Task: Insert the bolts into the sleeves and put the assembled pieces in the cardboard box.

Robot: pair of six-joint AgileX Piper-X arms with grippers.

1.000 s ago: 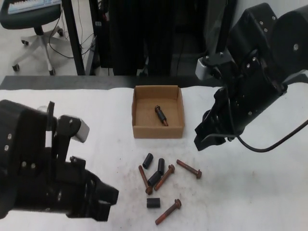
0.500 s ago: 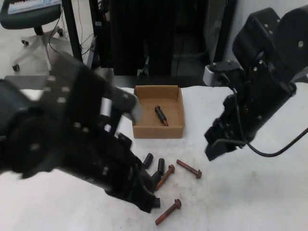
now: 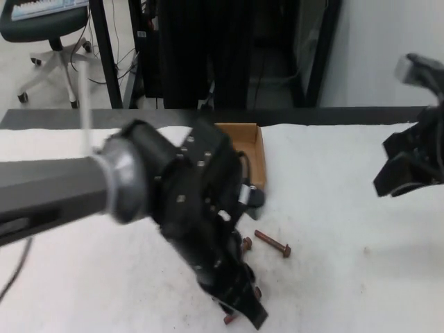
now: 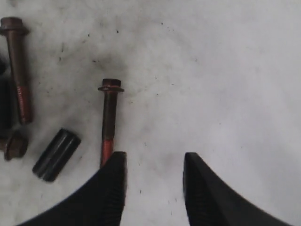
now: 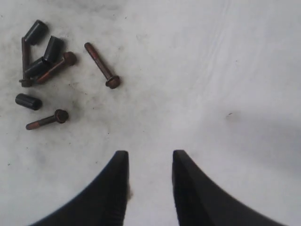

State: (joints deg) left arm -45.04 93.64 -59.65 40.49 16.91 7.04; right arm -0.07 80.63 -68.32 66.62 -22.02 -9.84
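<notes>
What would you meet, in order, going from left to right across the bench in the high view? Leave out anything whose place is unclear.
left arm → bolt lying in full sight → right arm

White desk (image 3: 347, 291): cardboard box (image 3: 254, 139) twd back; rusty bolts (image 5: 102, 65) & black sleeves (image 5: 28, 101) loose, clustered nr it.

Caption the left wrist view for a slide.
Open left gripper hangs over the white bench, one tip beside a loose bolt, a black sleeve nearby.
</notes>
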